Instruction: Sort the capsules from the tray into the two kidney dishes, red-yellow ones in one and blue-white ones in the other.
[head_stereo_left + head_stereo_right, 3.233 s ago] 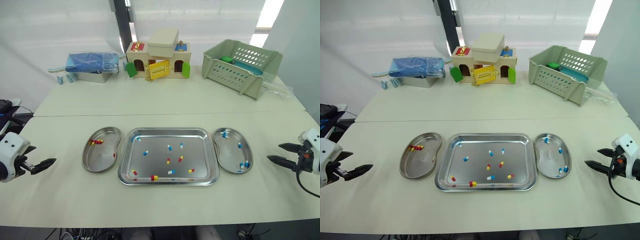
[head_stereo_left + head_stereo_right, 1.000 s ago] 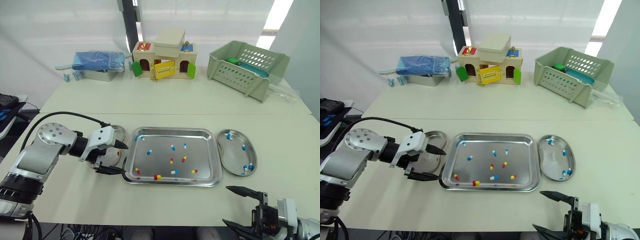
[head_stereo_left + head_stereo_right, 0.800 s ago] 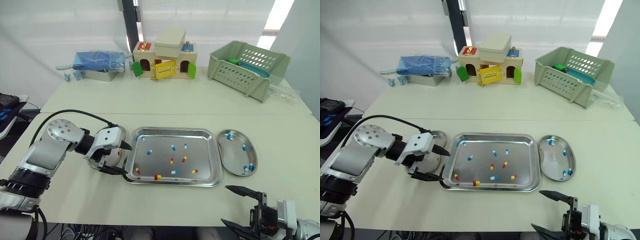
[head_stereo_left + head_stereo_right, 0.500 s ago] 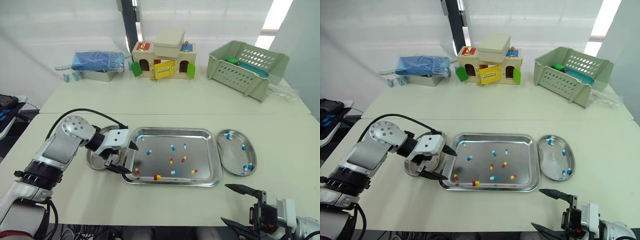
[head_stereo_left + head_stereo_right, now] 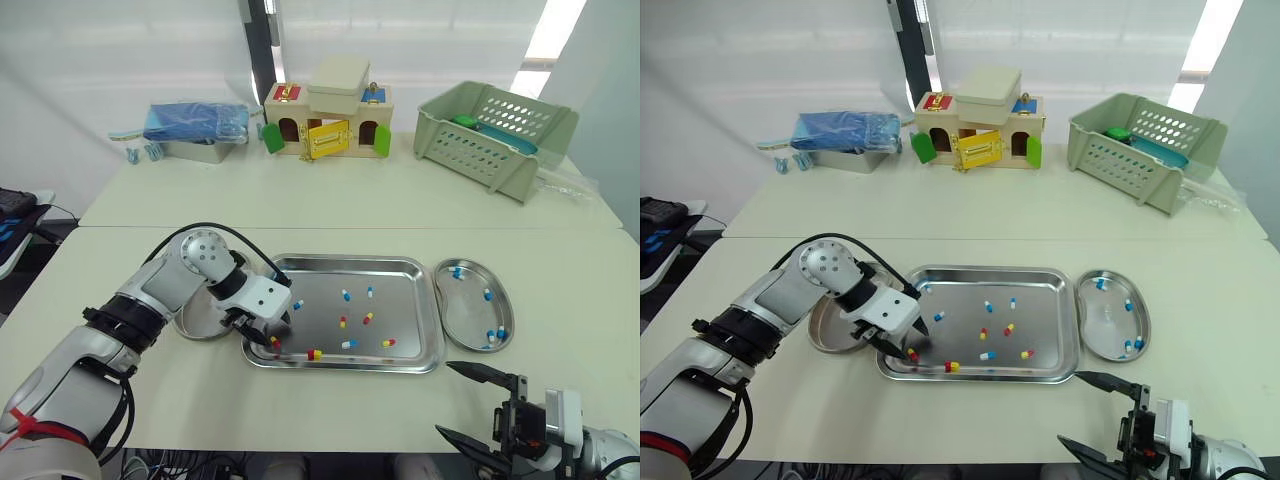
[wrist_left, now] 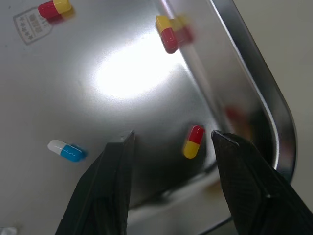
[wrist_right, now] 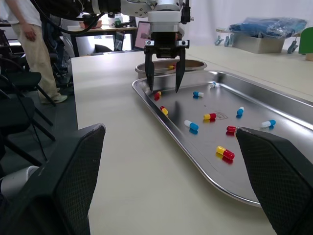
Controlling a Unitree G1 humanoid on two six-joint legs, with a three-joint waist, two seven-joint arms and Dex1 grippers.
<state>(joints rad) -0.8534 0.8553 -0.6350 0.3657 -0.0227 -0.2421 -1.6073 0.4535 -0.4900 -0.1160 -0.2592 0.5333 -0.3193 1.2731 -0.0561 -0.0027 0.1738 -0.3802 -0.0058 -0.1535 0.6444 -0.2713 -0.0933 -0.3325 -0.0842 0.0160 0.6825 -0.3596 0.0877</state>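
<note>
The left gripper [image 6: 171, 137] has swung from the left kidney dish [image 5: 192, 322] into the tray [image 5: 340, 261], jaws half open astride a red-yellow capsule [image 6: 193, 142] at its near-left corner; pickup looks imminent.

Toy house [image 5: 322, 118] stands between basket [image 5: 490, 140] and tin [image 5: 187, 153]

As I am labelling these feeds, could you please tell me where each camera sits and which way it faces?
Left wrist: looks down past the open left gripper at a red-yellow capsule in the tray.
Right wrist: low, past the open right gripper, across the tray toward the left gripper.
Head eyes: forward and down; both grippers show.
All share the tray.
</note>
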